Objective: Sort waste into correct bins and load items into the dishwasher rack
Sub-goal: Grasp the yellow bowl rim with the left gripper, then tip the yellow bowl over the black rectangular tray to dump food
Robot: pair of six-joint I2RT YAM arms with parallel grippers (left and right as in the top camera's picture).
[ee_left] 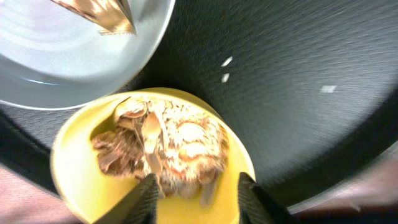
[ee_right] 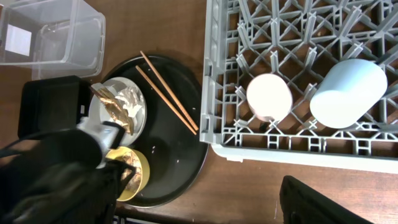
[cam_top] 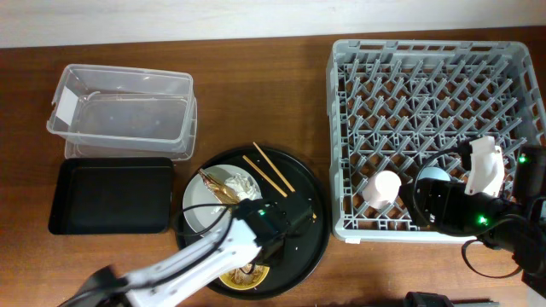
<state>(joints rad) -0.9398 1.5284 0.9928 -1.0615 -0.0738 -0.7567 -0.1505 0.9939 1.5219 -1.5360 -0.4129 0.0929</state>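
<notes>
Grey rack [cam_top: 431, 51], overhead: fills the right of the frame; the pink cup [cam_top: 384, 188] sits mouth-down in its lower row, with the blue cup [cam_top: 432, 176] just beside it, half under the right arm [cam_top: 478, 213].
Bins, overhead: clear tub [cam_top: 119, 107] upper left, black rectangular tray [cam_top: 109, 198] directly below it.
Round black tray [cam_top: 311, 230], overhead: lower centre, with the chopsticks [cam_top: 273, 169] lying aslant near its top.
Plate [cam_top: 200, 213], overhead: on the round tray's left side, carrying the golden wrapper [cam_top: 223, 189] and crumpled white paper [cam_top: 244, 184].
Left gripper [cam_top: 253, 256], overhead: down over the yellow bowl [cam_top: 245, 276] at the tray's bottom edge, hiding most of it.
Left wrist, jaws: apart, and there are the fingers [ee_left: 146, 200] at bottom centre, one either side of the bowl's near edge.
Left wrist, food lump [ee_left: 165, 146]: heaped inside the yellow bowl, between and just above the fingertips.
Left wrist, rice grains [ee_left: 226, 62]: a few white specks on the round tray, upper right of the bowl.
Right wrist, cups: both mouth-down in the rack, upper right, side by side.
Right wrist, right gripper [ee_right: 314, 202]: its dark fingers show at the bottom edge, wide apart.
</notes>
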